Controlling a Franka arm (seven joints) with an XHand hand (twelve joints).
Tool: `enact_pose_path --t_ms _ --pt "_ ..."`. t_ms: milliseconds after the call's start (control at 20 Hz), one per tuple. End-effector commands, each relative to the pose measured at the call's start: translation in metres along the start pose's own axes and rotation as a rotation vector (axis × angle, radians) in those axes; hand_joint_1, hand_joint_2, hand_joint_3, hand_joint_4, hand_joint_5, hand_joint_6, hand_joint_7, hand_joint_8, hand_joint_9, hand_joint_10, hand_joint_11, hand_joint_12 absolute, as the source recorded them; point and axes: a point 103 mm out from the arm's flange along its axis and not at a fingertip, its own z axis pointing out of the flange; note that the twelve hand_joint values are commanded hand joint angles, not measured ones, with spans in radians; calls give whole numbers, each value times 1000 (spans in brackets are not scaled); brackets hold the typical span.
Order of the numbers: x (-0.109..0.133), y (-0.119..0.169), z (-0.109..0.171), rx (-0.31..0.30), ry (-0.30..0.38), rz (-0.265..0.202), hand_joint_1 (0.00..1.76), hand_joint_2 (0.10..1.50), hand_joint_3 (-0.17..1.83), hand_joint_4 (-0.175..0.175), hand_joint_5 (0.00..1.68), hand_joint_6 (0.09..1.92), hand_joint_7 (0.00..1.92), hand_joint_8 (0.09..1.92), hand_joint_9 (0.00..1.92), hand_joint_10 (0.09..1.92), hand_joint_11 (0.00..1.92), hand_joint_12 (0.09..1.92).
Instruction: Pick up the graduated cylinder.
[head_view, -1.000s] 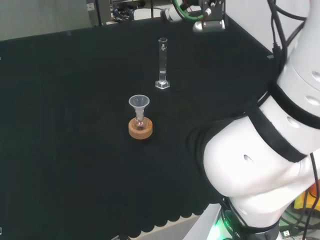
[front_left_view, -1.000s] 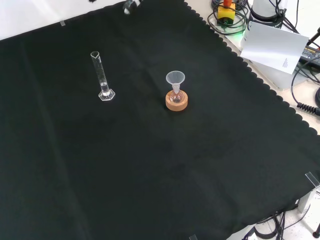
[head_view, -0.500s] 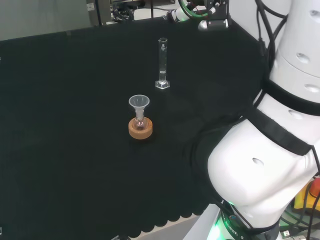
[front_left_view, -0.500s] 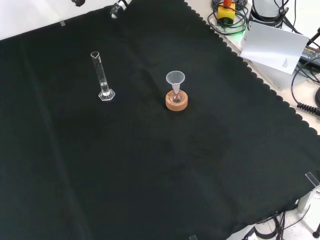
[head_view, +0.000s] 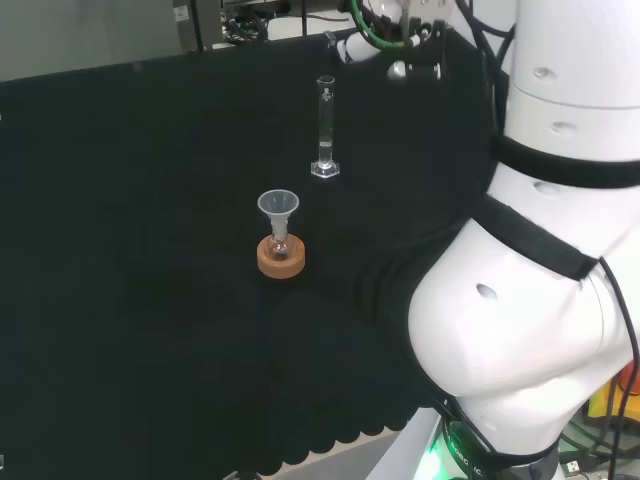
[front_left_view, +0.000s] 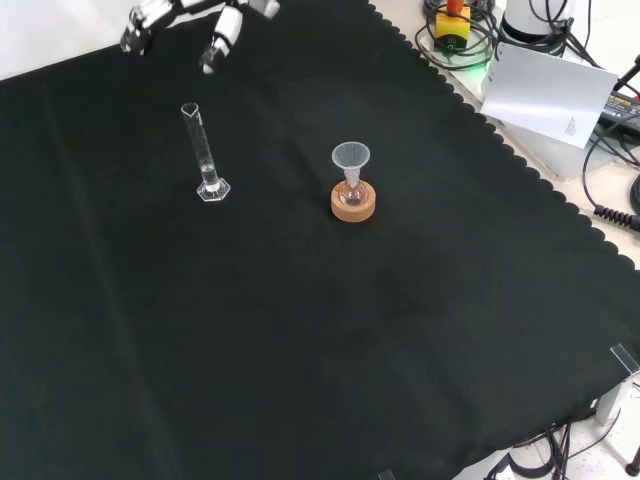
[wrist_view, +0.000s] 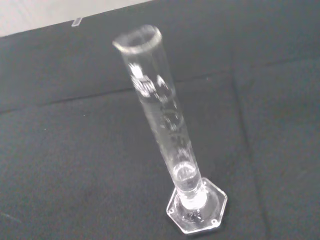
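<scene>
The hand (front_left_view: 180, 20) is hanging wide open near the bench's edge, ready to wrap the standing cylinder (front_left_view: 204, 152).

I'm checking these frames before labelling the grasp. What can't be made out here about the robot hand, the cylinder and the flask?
- Robot hand: front view's top edge cuts off its palm, leaving fingers alone.
- Cylinder: wrist view blurs its printed marks; whether it holds liquid cannot be told.
- Flask: too small in the front view, with the funnel above and the cork ring around it; its contents cannot be told.
</scene>
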Motion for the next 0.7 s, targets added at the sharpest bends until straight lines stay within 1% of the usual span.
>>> enact_pose_path --t_ms 50,150,250,700 --pt "-30 34 48 -80 196 -76 687 902 233 -46 271 87 144 649 362 688 180 1380" --pt "-34 35 54 -86 220 -84 691 900 237 -47 274 87 139 647 361 684 183 1379" --pt "-38 35 59 -89 245 -105 688 895 253 -47 278 87 138 645 364 676 188 1374" --pt "-49 31 88 -91 330 -225 680 869 323 -47 312 87 233 666 459 649 222 1351"
